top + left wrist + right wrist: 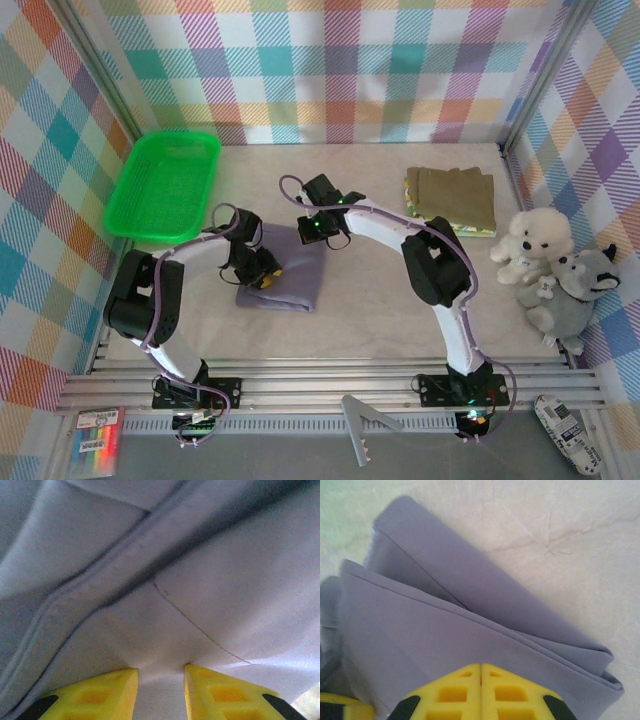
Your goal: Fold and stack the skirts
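The grey-lavender skirt point(295, 272) lies folded in several layers at the table's middle. My left gripper point(262, 272) is down on its left part. In the left wrist view the yellow fingers point(112, 690) stand a little apart with the skirt's cloth lying beneath them, not pinched. My right gripper point(312, 232) is at the skirt's far edge; its tips point(481, 666) meet flat over the folded skirt point(445, 630), with no cloth seen between them. The olive-brown skirt point(455, 195) lies folded at the back right on the floral skirt point(409, 190).
A green plastic basket point(165, 185) stands at the back left. A white plush toy point(535, 240) and a grey one point(570, 290) sit against the right wall. Checked walls close in the table on three sides.
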